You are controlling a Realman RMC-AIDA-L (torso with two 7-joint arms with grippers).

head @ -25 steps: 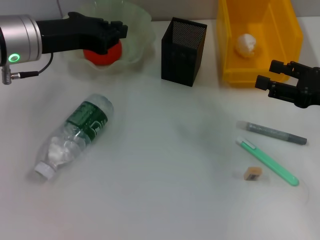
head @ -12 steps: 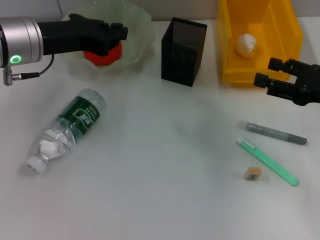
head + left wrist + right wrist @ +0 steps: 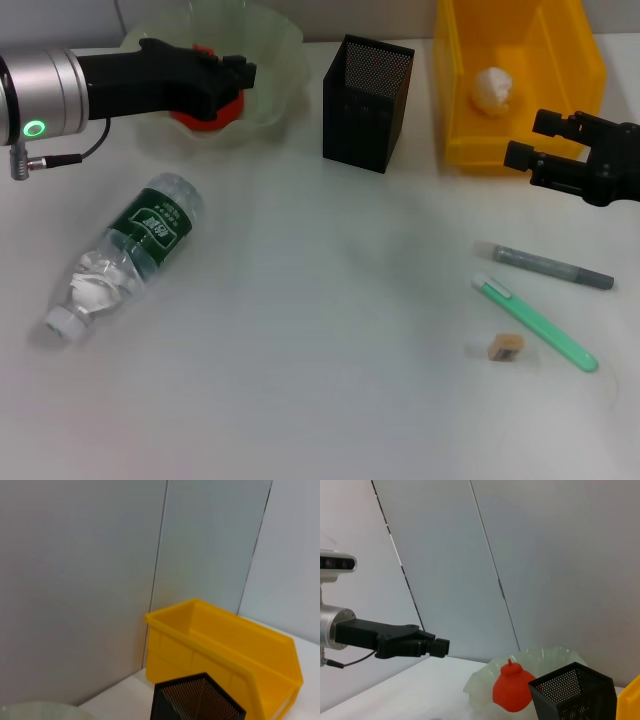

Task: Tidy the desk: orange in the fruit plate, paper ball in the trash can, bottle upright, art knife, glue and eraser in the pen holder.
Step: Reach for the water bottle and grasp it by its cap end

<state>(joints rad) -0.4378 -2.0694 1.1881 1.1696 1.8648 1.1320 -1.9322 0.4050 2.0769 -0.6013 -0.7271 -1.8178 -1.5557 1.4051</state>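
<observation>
Rolling: bottle is lying farther left on the tabletop | left gripper is hovering over the fruit plate holding the orange, fingers nearly closed | right gripper is hanging beside the trash can, fingers apart, paper ball inside.

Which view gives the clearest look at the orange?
The right wrist view: the orange sits unobstructed in the fruit plate, with the left gripper off to one side. In the head view the left gripper covers most of the orange. The left wrist view misses it.
</observation>
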